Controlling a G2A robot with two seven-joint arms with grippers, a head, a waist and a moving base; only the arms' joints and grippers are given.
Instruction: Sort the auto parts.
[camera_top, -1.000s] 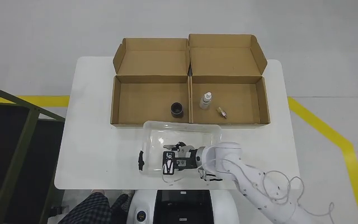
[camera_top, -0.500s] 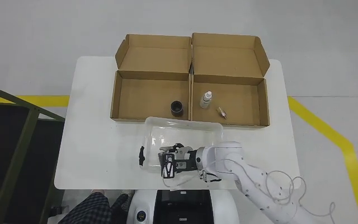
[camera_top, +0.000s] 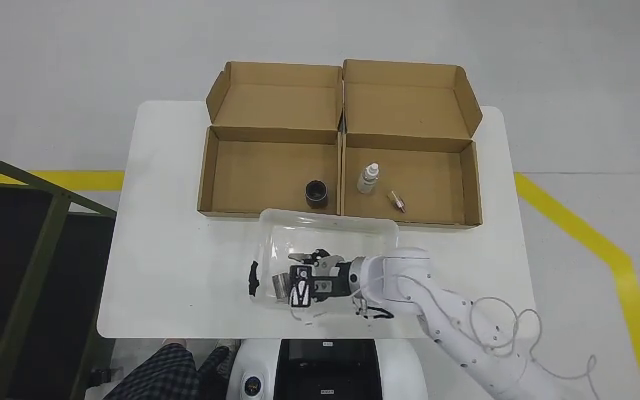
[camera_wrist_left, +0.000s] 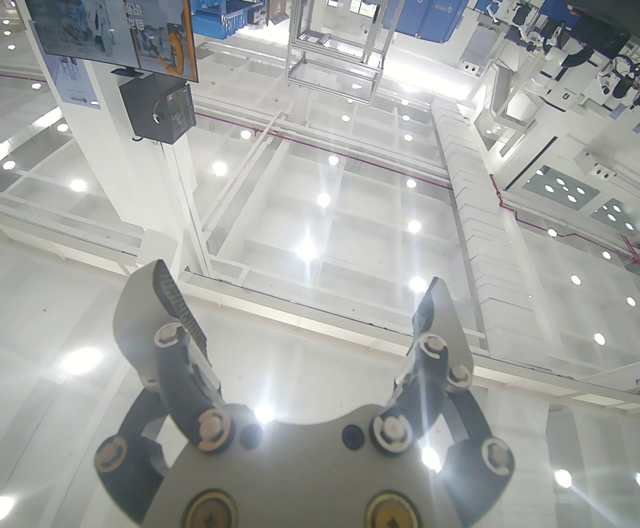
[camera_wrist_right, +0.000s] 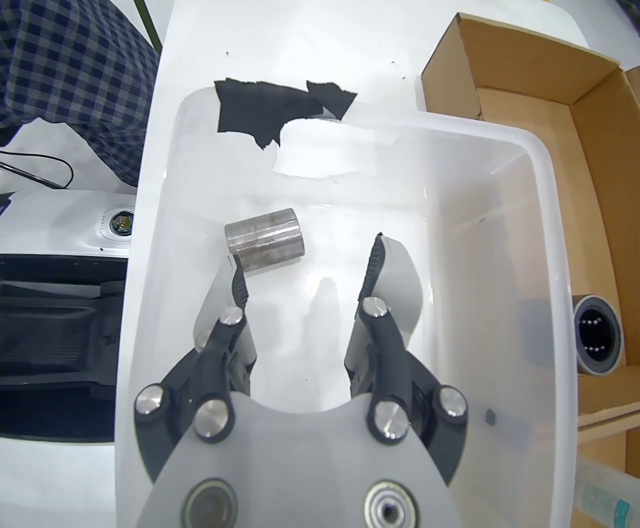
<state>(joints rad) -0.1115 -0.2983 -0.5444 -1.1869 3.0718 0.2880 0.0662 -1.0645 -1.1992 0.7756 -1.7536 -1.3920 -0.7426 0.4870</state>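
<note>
We see a short, dull grey metal cylinder (camera_wrist_right: 265, 246) lying on its side on the floor of a translucent white plastic bin (camera_wrist_right: 550, 200). It is near the end wall that carries a torn piece of black tape (camera_wrist_right: 260, 112). The bin sits on the white worktop (camera_top: 170, 250).

The right gripper (camera_wrist_right: 306, 270) is held above the bin floor with its fingers released and spread. The cylinder lies beyond and below one fingertip, well clear of it, not between the two. The left gripper (camera_wrist_left: 297, 280) points up at a ceiling, its fingers also spread with nothing in them.

Beyond the bin, two open brown cardboard boxes (camera_top: 225, 180) stand side by side. One holds a black cylindrical bearing (camera_top: 317, 192) near the wall closest to the bin. The other holds a small white bottle (camera_top: 368, 178) and a small tan part (camera_top: 398, 201) near it.
</note>
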